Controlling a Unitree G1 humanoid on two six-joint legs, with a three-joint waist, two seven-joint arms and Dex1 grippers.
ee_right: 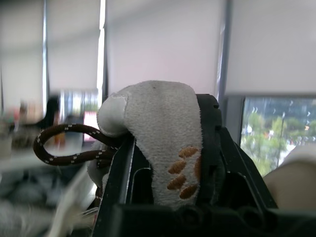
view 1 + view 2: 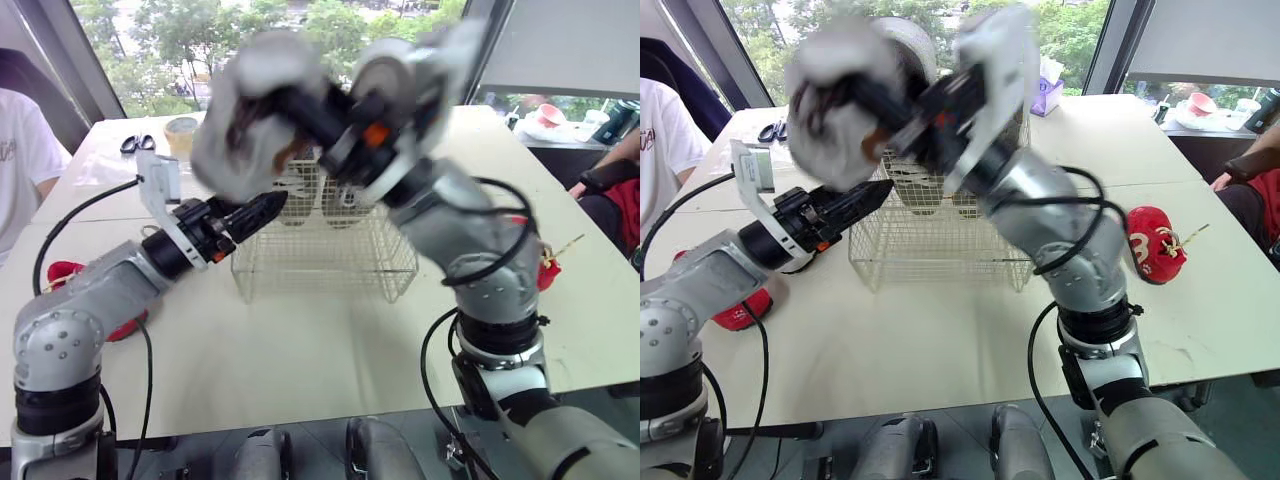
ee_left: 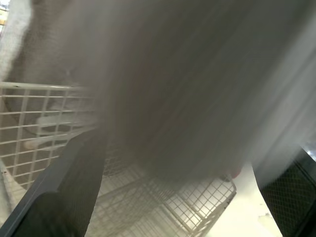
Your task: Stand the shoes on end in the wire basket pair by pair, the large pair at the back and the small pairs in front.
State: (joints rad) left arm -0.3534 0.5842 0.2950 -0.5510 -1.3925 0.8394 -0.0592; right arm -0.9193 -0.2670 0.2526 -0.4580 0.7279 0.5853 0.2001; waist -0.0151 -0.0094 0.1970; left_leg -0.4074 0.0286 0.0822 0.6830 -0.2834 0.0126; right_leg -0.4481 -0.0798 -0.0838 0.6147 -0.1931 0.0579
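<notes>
The grey shoe [image 2: 235,140] hangs in the air over the wire basket [image 2: 325,270], with our right gripper [image 1: 167,168] clamped on its fabric. We judge this to be a small pair going in. Next we must lower it on end in front of the large pair standing at the back. Our left gripper [image 2: 262,212], fingers apart, crowds the basket's left front corner. A red shoe [image 2: 1155,245] lies well apart on the table [image 2: 330,350].

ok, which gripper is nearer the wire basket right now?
Left. The left gripper is beside the wire basket's left front corner, at about rim height. The right gripper hangs higher, above the basket, shut on a grey shoe.
</notes>
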